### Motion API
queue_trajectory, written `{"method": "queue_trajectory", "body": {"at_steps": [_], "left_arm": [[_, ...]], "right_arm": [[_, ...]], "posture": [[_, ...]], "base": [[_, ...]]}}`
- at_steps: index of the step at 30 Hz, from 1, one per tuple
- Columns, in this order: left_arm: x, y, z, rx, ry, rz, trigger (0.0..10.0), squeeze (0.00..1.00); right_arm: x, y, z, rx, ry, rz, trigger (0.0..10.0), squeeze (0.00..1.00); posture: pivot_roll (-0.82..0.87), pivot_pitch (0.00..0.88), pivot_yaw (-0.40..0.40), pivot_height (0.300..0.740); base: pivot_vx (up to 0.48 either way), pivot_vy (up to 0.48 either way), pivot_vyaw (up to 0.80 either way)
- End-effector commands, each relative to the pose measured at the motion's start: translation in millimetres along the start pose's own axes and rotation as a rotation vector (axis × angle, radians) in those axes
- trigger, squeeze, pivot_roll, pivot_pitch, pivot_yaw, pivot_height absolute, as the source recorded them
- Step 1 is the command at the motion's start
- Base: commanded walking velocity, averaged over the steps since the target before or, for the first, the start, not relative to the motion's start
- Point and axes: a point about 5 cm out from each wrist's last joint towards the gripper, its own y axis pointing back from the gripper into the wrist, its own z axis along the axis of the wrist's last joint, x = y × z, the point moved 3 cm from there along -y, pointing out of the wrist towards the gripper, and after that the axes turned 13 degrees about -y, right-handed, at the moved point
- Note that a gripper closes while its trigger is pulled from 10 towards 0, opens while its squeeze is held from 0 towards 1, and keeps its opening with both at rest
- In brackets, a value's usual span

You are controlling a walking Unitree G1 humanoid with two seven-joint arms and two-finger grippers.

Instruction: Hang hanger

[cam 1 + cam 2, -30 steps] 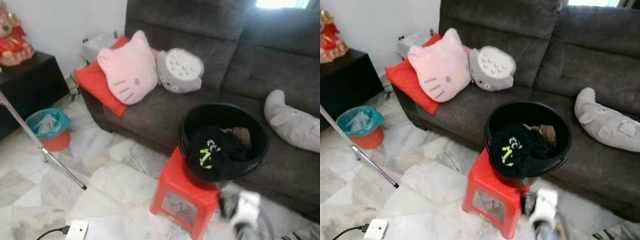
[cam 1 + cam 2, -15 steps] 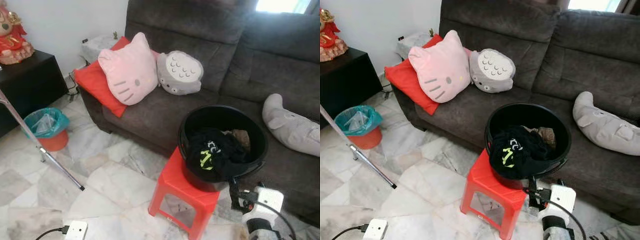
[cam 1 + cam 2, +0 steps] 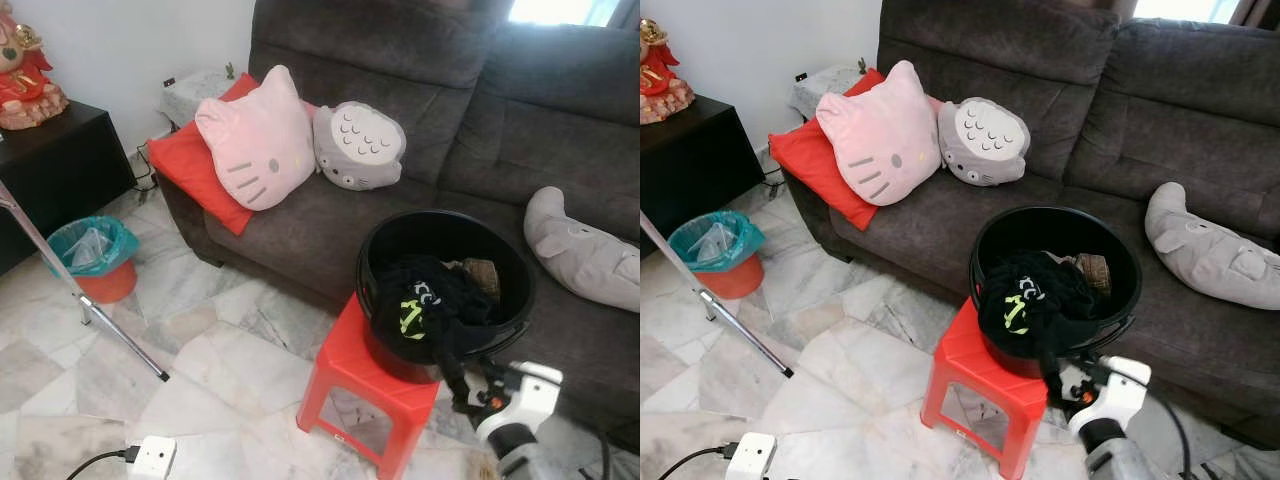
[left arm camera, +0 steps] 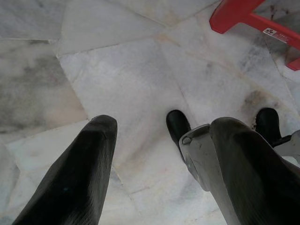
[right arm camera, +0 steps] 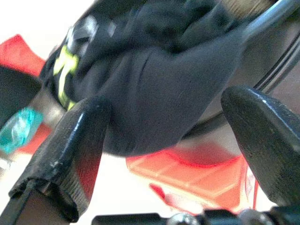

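A black bucket (image 3: pixel 510 310) stands on a red plastic stool (image 3: pixel 350 370) in front of the sofa. A black garment with yellow-green print (image 3: pixel 425 300) is heaped in it and hangs over the near rim. My right gripper (image 3: pixel 452 378) is just below and in front of that rim, open. In the right wrist view its fingers (image 5: pixel 65 154) spread wide before the hanging black garment (image 5: pixel 159 89), not touching it. My left gripper (image 4: pixel 159 178) hangs open over the marble floor, holding nothing.
A dark grey sofa (image 3: pixel 420 60) carries a pink cat cushion (image 3: pixel 258 140), a grey round cushion (image 3: pixel 358 145), a red cushion and a grey plush (image 3: pixel 585 250). A slanted metal pole (image 3: pixel 90 300), a teal-lined bin (image 3: pixel 92 255), a black cabinet and the white housing of my left gripper lie to the left.
My right gripper has come up from the bottom edge toward the bucket's near rim. The rest has not moved.
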Motion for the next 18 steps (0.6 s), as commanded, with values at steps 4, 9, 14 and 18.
{"method": "queue_trajectory", "body": {"at_steps": [4,9,14,18], "left_arm": [[1.7,0.8,-3,0.013,-0.026,0.003,10.0,0.00],[1.7,0.8,-3,0.013,-0.031,0.001,10.0,0.00],[1.5,0.8,-3,0.013,-0.036,0.001,10.0,0.00],[1.4,0.8,-3,0.013,-0.038,0.002,10.0,0.00]], "right_arm": [[-21.5,-0.2,11,-0.051,-0.006,-0.129,10.0,0.00],[-20.0,-1.8,7,-0.029,-0.036,-0.106,10.0,0.00],[-15.9,-7.2,3,-0.028,-0.105,-0.087,10.0,0.00],[-16.9,-12.6,1,-0.039,-0.181,-0.078,10.0,0.00]], "posture": [[-0.24,0.000,-0.017,0.740],[-0.24,0.000,-0.017,0.740],[-0.24,0.000,-0.016,0.740],[-0.24,0.000,-0.017,0.740]], "base": [[0.000,0.000,0.00],[0.000,0.000,0.00],[0.000,0.000,0.00],[0.000,0.000,0.00]]}}
